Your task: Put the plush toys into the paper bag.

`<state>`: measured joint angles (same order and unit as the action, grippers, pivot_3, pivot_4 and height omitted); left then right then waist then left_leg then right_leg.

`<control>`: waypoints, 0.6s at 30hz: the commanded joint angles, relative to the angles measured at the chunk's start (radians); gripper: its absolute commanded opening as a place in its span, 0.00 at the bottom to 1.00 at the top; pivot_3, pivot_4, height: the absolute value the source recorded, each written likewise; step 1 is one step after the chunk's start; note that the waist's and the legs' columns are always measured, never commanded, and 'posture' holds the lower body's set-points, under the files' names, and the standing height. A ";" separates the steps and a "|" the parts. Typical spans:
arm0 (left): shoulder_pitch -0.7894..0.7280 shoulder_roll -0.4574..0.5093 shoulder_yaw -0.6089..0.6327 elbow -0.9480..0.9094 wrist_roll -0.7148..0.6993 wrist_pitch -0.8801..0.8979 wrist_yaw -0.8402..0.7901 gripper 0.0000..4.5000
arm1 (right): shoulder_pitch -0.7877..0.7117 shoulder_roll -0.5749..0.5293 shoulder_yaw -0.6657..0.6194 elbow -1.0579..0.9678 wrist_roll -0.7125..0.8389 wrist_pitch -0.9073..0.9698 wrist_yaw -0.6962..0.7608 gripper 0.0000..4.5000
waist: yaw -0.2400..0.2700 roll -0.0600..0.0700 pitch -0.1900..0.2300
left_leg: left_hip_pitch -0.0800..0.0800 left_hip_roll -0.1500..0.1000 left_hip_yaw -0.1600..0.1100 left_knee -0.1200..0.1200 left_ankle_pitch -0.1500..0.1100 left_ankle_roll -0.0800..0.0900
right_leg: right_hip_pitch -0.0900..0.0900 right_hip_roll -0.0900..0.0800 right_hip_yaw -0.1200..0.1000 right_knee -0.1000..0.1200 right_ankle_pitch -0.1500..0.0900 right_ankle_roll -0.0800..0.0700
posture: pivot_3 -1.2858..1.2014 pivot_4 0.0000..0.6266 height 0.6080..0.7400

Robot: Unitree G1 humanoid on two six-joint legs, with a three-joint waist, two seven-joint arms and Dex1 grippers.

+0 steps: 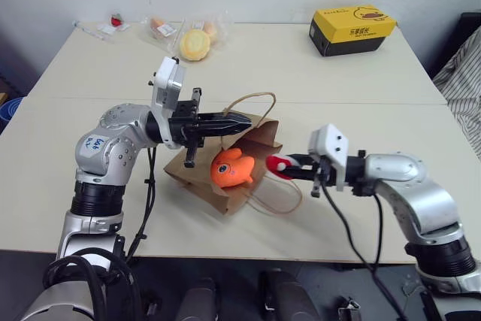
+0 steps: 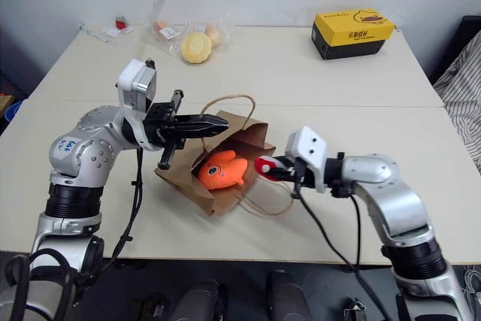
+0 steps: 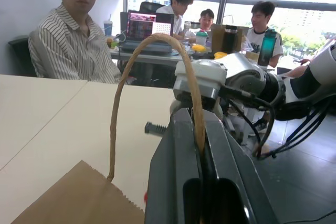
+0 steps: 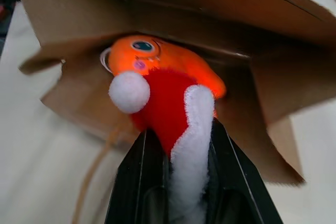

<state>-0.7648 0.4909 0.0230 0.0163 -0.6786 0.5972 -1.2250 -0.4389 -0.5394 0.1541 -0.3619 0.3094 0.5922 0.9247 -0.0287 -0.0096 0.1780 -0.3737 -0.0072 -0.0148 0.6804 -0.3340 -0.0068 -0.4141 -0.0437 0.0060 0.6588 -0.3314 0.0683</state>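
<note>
1. We saw a pale table [image 1: 316, 73] viewed from above, with a brown paper bag [image 1: 197, 175] lying on its side near the front middle, its open mouth facing the robot's right.
2. The left tool [image 1: 242, 122] reached level over the bag, pointing toward the robot's right. Its two black fingers were clenched on one tan cord handle [image 3: 149, 43] of the bag, holding that loop up above the bag's upper edge.
3. The bag's other cord handle [image 1: 278, 199] lay flat on the table in front of the mouth.
4. The orange fish toy [image 1: 231, 168] sat just inside the bag's mouth, its big eye showing, resting on the lower paper wall.
5. The right tool [image 1: 287, 170] pointed toward the bag's mouth from the robot's right. Its fingers [image 4: 135, 182] gripped the red-and-white Santa toy [image 4: 173, 108] on both sides.
6. The Santa toy's white pompom and red body stuck out past the fingertips, just in front of the orange fish at the bag's mouth. We could not tell whether the two toys touched.
7. At the far edge of the table lay a yellow-and-black box [image 1: 352, 29] to the right and a round yellow bun in clear wrap [image 1: 195, 44] with other small packets to the left.
8. In the left wrist view, a person in a striped shirt [image 3: 73, 51] sat beyond the table.
</note>
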 commanded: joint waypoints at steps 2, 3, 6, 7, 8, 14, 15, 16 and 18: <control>0.001 0.000 0.000 -0.031 -0.024 0.011 -0.014 0.00 | -0.084 0.148 0.064 0.091 -0.083 -0.049 -0.171 0.07 | 0.000 0.000 0.000 | 0.000 0.000 0.000 0.000 0.000 0.000 | -0.001 0.000 0.000 0.001 0.000 0.000 | 0.52 0.24 1.00; 0.002 -0.002 -0.001 -0.034 -0.026 0.013 -0.014 0.00 | -0.105 0.173 0.080 0.132 -0.117 -0.066 -0.205 0.07 | 0.001 0.000 0.000 | 0.000 0.000 0.000 0.000 0.000 -0.001 | -0.001 0.000 0.000 0.001 0.000 0.000 | 0.52 0.24 1.00; 0.003 -0.010 0.002 -0.043 -0.032 0.020 -0.010 0.00 | -0.137 0.217 0.114 0.242 -0.191 -0.120 -0.272 0.07 | 0.006 0.000 0.000 | -0.001 -0.001 0.000 0.000 0.000 -0.001 | -0.001 -0.001 0.000 0.002 0.000 0.000 | 0.52 0.24 1.00; 0.004 -0.012 0.001 -0.047 -0.034 0.022 -0.010 0.00 | -0.143 0.231 0.122 0.283 -0.211 -0.144 -0.290 0.07 | 0.007 0.000 0.000 | -0.001 -0.001 -0.001 0.000 0.000 0.000 | -0.001 -0.001 0.000 0.001 0.000 0.000 | 0.52 0.24 1.00; 0.005 -0.014 0.000 -0.050 -0.034 0.023 -0.009 0.00 | -0.148 0.240 0.126 0.313 -0.224 -0.164 -0.301 0.07 | 0.007 0.000 0.000 | -0.001 -0.001 -0.001 0.000 0.000 0.000 | 0.000 -0.001 0.000 0.001 0.000 0.000 | 0.52 0.24 1.00; 0.025 -0.013 0.000 -0.079 -0.043 0.034 -0.010 0.00 | -0.179 0.299 0.134 0.424 -0.252 -0.206 -0.318 0.07 | -0.003 0.000 0.000 | -0.002 -0.001 0.000 -0.001 0.000 0.000 | -0.001 -0.001 0.000 0.001 0.000 0.000 | 0.52 0.24 1.00; 0.026 -0.013 0.001 -0.081 -0.043 0.034 -0.009 0.00 | -0.185 0.310 0.133 0.441 -0.265 -0.209 -0.338 0.07 | -0.004 0.000 0.000 | -0.002 -0.001 0.000 -0.001 0.000 0.000 | -0.001 0.000 0.000 0.002 0.000 0.000 | 0.52 0.24 1.00; 0.027 -0.013 0.003 -0.082 -0.044 0.034 -0.006 0.00 | -0.192 0.322 0.128 0.460 -0.278 -0.220 -0.361 0.07 | -0.004 0.000 0.000 | -0.001 -0.001 0.000 -0.001 0.000 0.000 | -0.001 0.000 0.000 0.002 0.000 0.000 | 0.52 0.24 1.00; 0.028 -0.014 0.005 -0.082 -0.045 0.032 -0.003 0.00 | -0.202 0.342 0.117 0.499 -0.293 -0.244 -0.394 0.07 | -0.003 0.000 0.000 | -0.001 -0.001 0.000 -0.001 0.000 -0.001 | -0.002 0.000 0.000 0.003 0.000 0.000 | 0.52 0.24 1.00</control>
<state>-0.7343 0.4757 0.0159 -0.0276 -0.7006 0.6336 -1.2313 -0.6230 -0.2155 0.2840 0.1288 0.0274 0.3827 0.5665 -0.0321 -0.0098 0.1778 -0.3751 -0.0078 -0.0151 0.6798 -0.3337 -0.0073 -0.4157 -0.0439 0.0059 0.6615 -0.3314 0.0683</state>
